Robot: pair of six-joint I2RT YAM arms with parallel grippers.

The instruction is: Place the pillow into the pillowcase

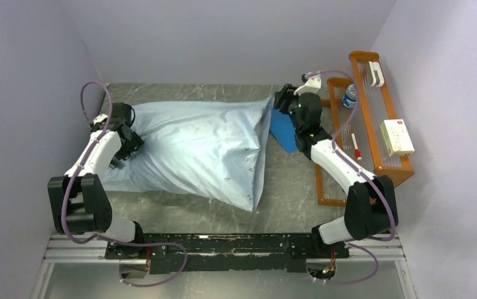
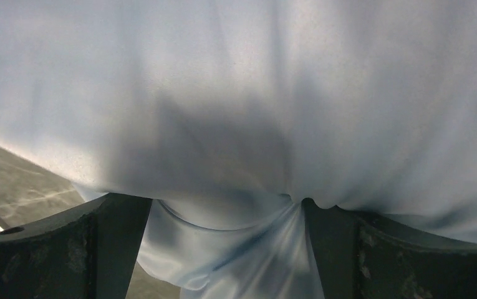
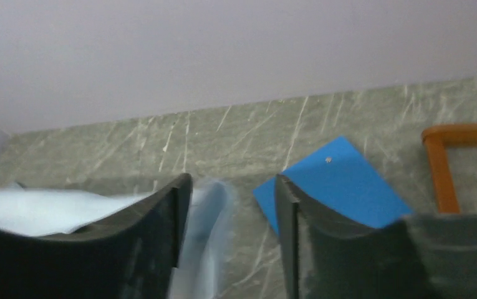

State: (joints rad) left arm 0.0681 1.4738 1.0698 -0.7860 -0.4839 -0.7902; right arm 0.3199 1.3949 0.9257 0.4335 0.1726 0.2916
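The light blue pillowcase lies plump and wrinkled across the table, its right edge pulled to a point at the back right. No off-white pillow shows; it is hidden or inside. My left gripper is at the sack's left end. In the left wrist view its jaws stand wide apart with pillowcase cloth bulging between them and bunched against the right finger. My right gripper is at the sack's far right corner. Its jaws are apart, with a blurred cloth edge hanging loose between them.
A small flat darker-blue square lies just right of the sack, also in the right wrist view. A wooden rack stands along the right wall with a bottle and a white box. Walls close in on three sides.
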